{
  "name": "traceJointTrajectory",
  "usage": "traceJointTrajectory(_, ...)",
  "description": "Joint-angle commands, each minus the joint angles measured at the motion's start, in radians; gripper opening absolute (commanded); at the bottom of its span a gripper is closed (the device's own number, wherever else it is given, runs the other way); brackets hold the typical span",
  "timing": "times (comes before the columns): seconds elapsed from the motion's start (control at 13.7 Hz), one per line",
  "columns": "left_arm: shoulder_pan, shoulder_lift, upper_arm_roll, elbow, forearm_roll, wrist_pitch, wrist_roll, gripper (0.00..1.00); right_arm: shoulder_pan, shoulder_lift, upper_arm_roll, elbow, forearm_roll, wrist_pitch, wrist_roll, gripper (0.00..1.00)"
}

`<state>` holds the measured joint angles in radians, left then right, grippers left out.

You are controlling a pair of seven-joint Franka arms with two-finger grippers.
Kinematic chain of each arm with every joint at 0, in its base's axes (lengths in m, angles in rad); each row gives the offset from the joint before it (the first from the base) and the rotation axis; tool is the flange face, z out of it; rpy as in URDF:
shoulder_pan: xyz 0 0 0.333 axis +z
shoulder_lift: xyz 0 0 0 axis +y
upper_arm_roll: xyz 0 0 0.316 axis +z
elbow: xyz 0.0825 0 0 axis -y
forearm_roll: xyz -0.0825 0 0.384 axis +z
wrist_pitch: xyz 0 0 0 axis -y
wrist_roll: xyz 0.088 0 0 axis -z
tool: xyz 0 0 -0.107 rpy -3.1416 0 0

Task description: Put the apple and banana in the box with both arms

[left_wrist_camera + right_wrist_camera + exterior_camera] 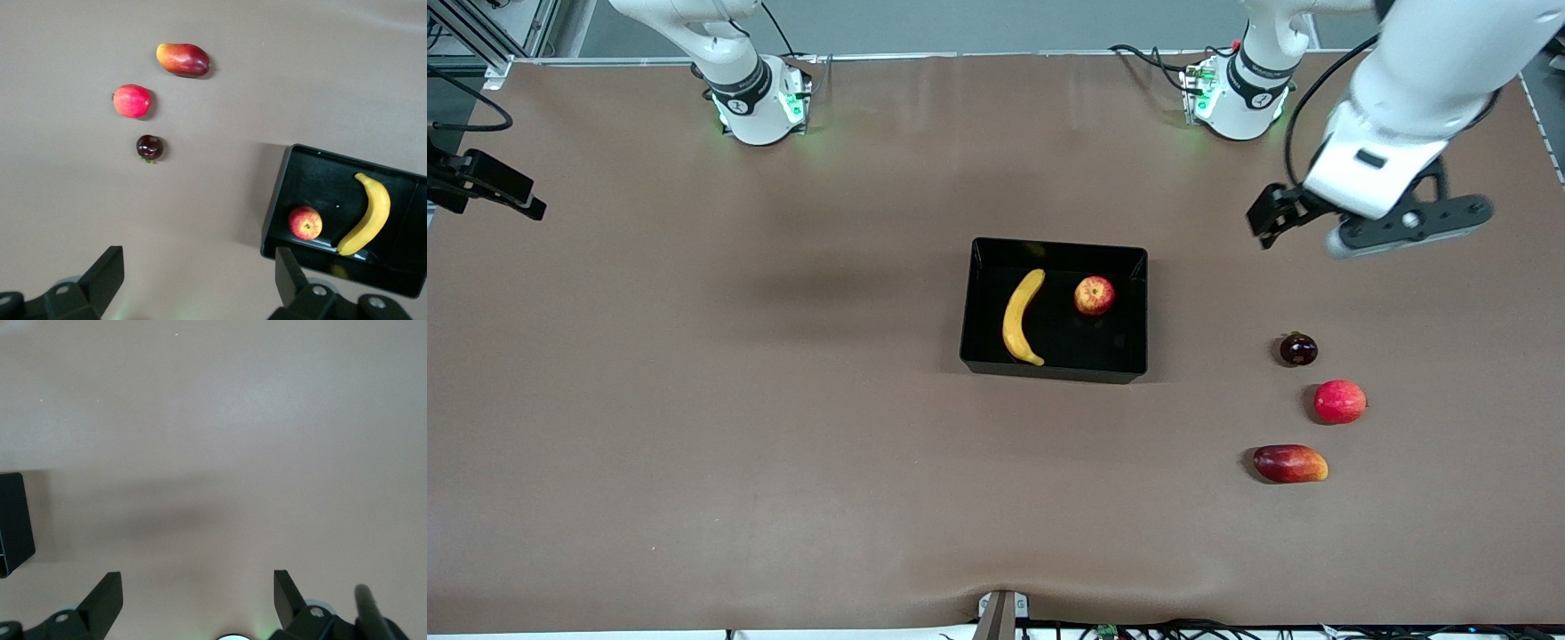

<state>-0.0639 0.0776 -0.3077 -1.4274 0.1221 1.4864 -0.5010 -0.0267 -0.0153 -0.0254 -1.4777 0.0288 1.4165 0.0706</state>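
Nearest the camera lies a red-yellow mango [1289, 464], with a pink-red fruit [1339, 401] and a dark plum [1298, 349] in a row just above it, all toward the left arm's end of the table [694, 400] from the box [978, 302]. Inside the box, the banana [1021, 316] and the apple [1094, 295] rest apart, so the task looks finished. Both would handle light: the apple firm and smooth, best pinched across its middle; the banana softer, best taken mid-length. Left hand [1276, 213] hangs open and empty over bare table beside the box; right hand [197, 597] also stands open, empty, over bare table.
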Motion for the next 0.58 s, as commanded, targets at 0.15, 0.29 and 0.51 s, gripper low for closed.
traceJointTrajectory(0.15, 0.073, -0.104, 0.004, -0.114, -0.022, 0.006, 0.183, 1.0, -0.022, 0.0, 0.013, 0.002, 0.005, 0.001, -0.014, 1.0)
traceJointTrajectory(0.29, 0.061, -0.104, 0.071, -0.114, -0.021, 0.006, 0.267, 1.0, -0.022, 0.0, 0.013, 0.002, 0.005, 0.001, -0.014, 1.0)
traceJointTrajectory(0.51, -0.031, -0.137, 0.22, -0.159, -0.025, 0.005, 0.337, 1.0, -0.022, -0.002, 0.013, 0.002, 0.005, 0.001, -0.014, 1.0)
